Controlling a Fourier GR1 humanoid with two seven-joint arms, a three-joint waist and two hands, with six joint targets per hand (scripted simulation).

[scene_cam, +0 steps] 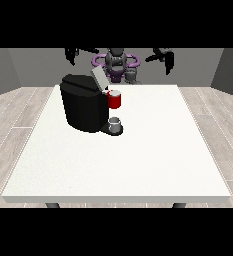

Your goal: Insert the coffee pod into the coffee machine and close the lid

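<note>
A black coffee machine (83, 107) stands on the white desk (138, 165), towards its far edge and left of centre in the view. Its grey lid (98, 78) is tilted up and open. At the machine's front sits its red head (115, 100), and below that a small grey cup (115, 122) rests on the machine's round black base. The coffee pod cannot be made out as a separate thing; whether it already lies in the opening under the lid cannot be told.

Both hands are raised above the far edge of the desk, well apart from the machine and touching nothing. The hand at the view's left (72, 54) hangs above and behind the machine's top; its fingers point downward, but whether they are spread or curled cannot be told. The hand at the view's right (163, 56) is far off to the side of the machine, and its fingers too are unclear
</note>
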